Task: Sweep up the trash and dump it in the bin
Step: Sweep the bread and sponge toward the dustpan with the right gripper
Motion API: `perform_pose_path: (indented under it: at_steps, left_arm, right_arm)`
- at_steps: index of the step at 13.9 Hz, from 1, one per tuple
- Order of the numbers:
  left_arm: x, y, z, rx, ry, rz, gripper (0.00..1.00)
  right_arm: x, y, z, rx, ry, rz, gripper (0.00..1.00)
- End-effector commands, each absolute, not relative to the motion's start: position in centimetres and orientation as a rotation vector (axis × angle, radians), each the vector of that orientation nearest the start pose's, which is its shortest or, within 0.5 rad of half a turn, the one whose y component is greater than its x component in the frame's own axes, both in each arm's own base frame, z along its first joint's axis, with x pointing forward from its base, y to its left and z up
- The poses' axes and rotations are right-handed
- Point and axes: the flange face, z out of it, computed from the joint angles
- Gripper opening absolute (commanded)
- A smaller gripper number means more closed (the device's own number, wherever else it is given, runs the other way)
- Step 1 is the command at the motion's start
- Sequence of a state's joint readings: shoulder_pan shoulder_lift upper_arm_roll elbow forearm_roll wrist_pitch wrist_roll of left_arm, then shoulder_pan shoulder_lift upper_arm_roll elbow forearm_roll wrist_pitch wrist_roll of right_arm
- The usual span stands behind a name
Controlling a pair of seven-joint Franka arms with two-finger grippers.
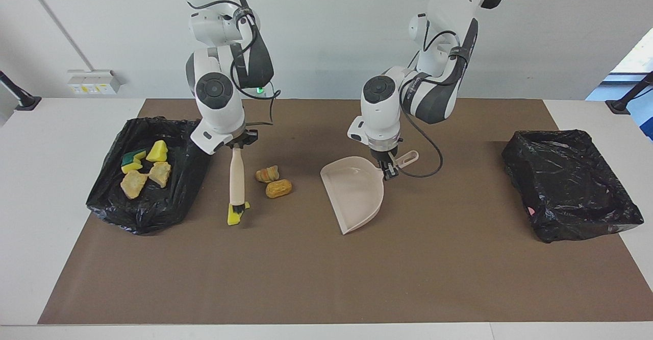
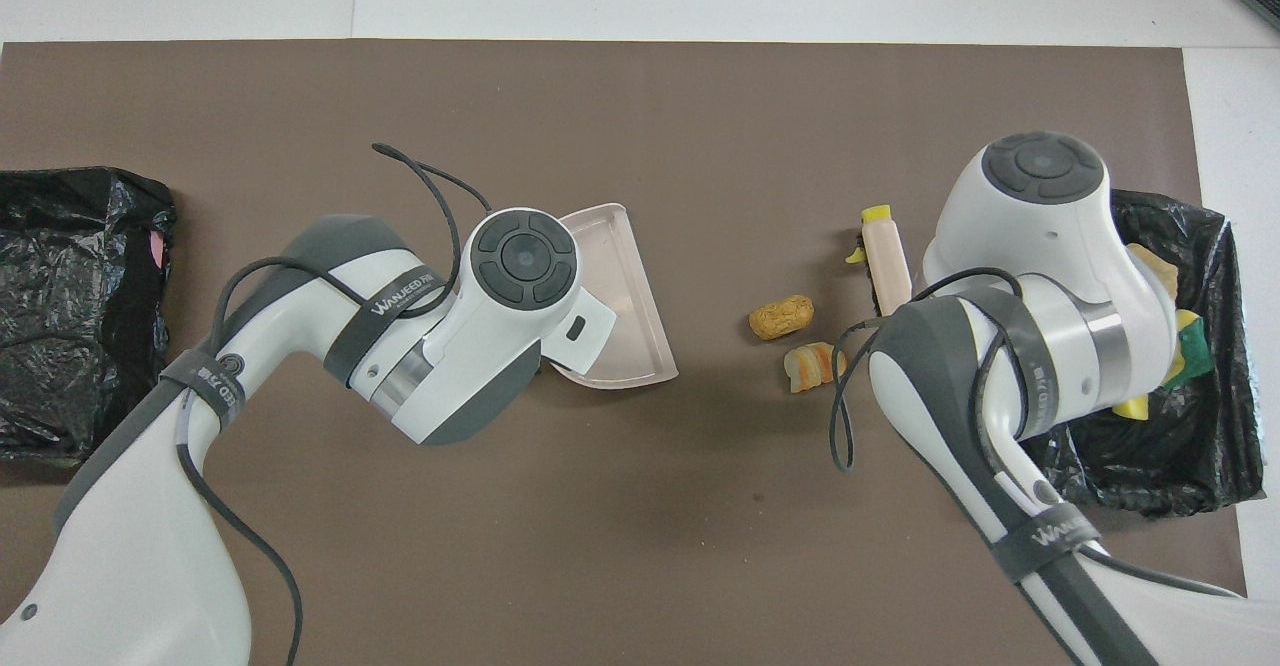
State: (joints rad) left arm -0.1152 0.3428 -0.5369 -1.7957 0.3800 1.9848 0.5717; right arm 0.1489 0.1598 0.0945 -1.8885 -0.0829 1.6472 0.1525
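Observation:
My right gripper (image 1: 243,144) is shut on the handle of the beige brush (image 1: 235,174), which points down to the mat. A yellow-green sponge scrap (image 1: 236,218) lies at the bristles; it also shows in the overhead view (image 2: 876,214). Two tan-orange lumps (image 1: 267,174) (image 1: 278,188) lie on the mat between the brush and the dustpan. My left gripper (image 1: 388,169) is shut on the handle of the beige dustpan (image 1: 355,197), whose open mouth faces the lumps. Several sponge and bread scraps (image 1: 133,184) lie in the black-lined bin (image 1: 173,197) at the right arm's end.
A second black-lined bin (image 1: 571,187) stands at the left arm's end of the table, also seen in the overhead view (image 2: 70,306). The brown mat (image 1: 326,278) covers the table's middle. Both grippers are hidden under their wrists in the overhead view.

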Motion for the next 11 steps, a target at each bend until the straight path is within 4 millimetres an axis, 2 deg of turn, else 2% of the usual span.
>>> perform_pose_path:
  at_steps: [1, 4, 6, 10, 11]
  left_arm:
    - [50.3, -34.0, 37.1, -2.224, 1.927, 0.118, 0.00]
    - [50.0, -33.8, 37.0, -2.222, 1.924, 0.131, 0.00]
    - [50.0, -33.7, 36.9, -2.223, 1.922, 0.136, 0.00]
    - [49.4, -33.5, 36.7, -2.213, 1.924, 0.145, 0.00]
    - [49.4, -33.5, 36.7, -2.213, 1.923, 0.149, 0.00]
  right_arm:
    - [49.6, 14.6, 37.9, -3.258, -0.259, 0.678, 0.00]
    - [48.5, 14.0, 37.9, -3.158, -0.271, 0.810, 0.00]
    - [48.7, 11.7, 37.4, -3.076, -0.223, 0.834, 0.00]
    - [49.2, 11.8, 36.7, -2.981, -0.118, 0.784, 0.00]
    - [49.5, 12.0, 35.9, -2.918, -0.062, 0.776, 0.00]
